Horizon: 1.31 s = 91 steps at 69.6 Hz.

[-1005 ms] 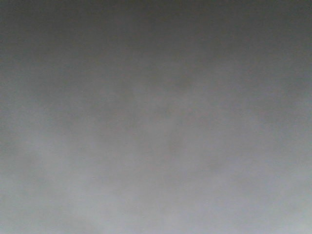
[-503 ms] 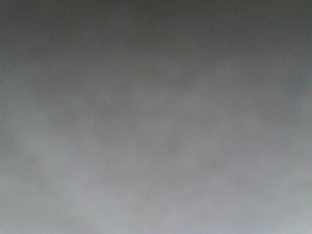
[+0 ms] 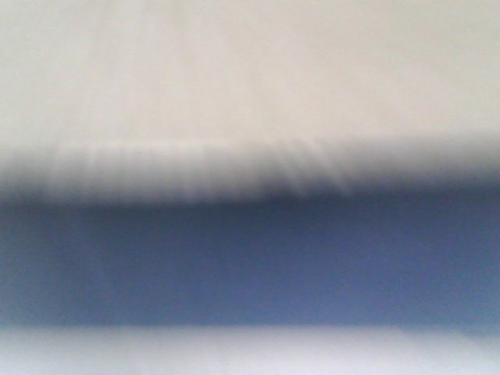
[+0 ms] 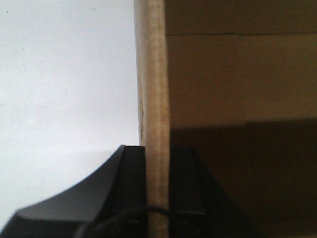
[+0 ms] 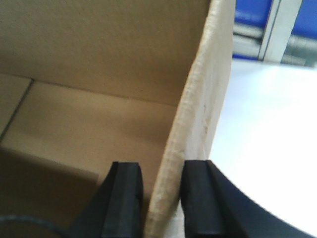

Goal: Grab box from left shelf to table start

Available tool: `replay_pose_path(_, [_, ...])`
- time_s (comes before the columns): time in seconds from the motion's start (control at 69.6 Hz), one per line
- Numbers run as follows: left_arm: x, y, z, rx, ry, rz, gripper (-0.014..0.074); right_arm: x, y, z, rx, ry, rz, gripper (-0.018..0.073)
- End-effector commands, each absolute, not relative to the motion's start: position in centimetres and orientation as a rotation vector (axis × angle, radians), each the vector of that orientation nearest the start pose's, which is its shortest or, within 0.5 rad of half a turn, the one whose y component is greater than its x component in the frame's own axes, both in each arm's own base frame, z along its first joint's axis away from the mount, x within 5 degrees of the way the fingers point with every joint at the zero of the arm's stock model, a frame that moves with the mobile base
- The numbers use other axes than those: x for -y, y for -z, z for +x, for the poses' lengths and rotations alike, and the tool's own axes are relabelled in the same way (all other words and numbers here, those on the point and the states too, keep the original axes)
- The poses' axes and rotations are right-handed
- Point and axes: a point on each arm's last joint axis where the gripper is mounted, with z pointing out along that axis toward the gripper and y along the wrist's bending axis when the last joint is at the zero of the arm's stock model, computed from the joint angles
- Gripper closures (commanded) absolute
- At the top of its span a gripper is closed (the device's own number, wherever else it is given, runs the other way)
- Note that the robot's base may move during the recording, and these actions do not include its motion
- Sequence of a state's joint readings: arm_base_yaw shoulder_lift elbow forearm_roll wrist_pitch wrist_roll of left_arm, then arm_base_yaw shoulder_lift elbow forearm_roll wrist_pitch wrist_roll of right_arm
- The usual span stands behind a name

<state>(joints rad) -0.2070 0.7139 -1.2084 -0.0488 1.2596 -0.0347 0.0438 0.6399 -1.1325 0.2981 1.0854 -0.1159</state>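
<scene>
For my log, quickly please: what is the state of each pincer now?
Left pincer: closed on an upright wall of the box.
Right pincer: closed on a wall of the box.

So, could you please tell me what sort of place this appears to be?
Probably a warehouse or packing area, though little shows: an open corrugated cardboard box, a white table beside it, and what look like blue crates with a steel upright behind.
</scene>
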Motion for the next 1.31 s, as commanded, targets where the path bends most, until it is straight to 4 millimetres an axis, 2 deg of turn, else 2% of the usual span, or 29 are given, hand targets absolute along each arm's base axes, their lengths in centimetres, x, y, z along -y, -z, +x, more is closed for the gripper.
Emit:
replay_pose_path(0.0, [2.8, -44.8, 9.6, -2.187, 0.247, 0.201, 0.0697, -3.2, -44.9, 9.9, -1.998, -0.382, -0.177, 0.0502])
replay_pose_path(0.23, [4.1, -43.0, 16.1, -2.278, 0.241, 0.19, 0.0697, -3.5, -42.1, 16.7, -2.196, -0.381, -0.186, 0.0502])
replay_pose_path(0.316, [4.6, -42.0, 18.4, -2.312, 0.237, 0.187, 0.0697, -3.6, -41.0, 18.7, -2.242, -0.376, -0.19, 0.0502])
replay_pose_path(0.474, [5.2, -40.3, 21.3, -2.372, 0.233, 0.184, 0.0697, -3.7, -39.1, 21.8, -2.311, -0.368, -0.199, 0.0502])
replay_pose_path(0.589, [5.6, -39.0, 22.9, -2.424, 0.224, 0.186, 0.0697, -3.7, -38.1, 23.1, -2.342, -0.367, -0.193, 0.0502])
replay_pose_path(0.775, [6.0, -36.8, 25.2, -2.512, 0.214, 0.187, 0.0696, -3.5, -37.4, 24.1, -2.358, -0.336, -0.192, 0.0502])
replay_pose_path(0.933, [6.2, -35.6, 26.1, -2.57, 0.206, 0.19, 0.0695, -3.5, -37.3, 24.2, -2.367, -0.335, -0.194, 0.0502])
replay_pose_path(1.034, [6.2, -35.5, 26.1, -2.575, 0.205, 0.206, 0.0694, -3.5, -37.2, 24.1, -2.38, -0.337, -0.199, 0.0482])
replay_pose_path(1.091, [6.2, -35.5, 26.1, -2.57, 0.2, 0.233, 0.0691, -3.5, -37.2, 24.0, -2.387, -0.338, -0.202, 0.0427])
replay_pose_path(1.163, [6.3, -35.7, 26.1, -2.568, 0.199, 0.257, 0.0658, -3.5, -37.2, 23.9, -2.386, -0.333, -0.205, 0.03])
replay_pose_path(1.235, [6.3, -35.8, 26.0, -2.572, 0.198, 0.261, 0.055, -3.5, -37.3, 23.9, -2.38, -0.328, -0.205, 0.0123])
replay_pose_path(1.292, [6.3, -35.8, 26.0, -2.571, 0.198, 0.261, 0.0443, -3.5, -37.4, 23.9, -2.383, -0.328, -0.207, 0.002])
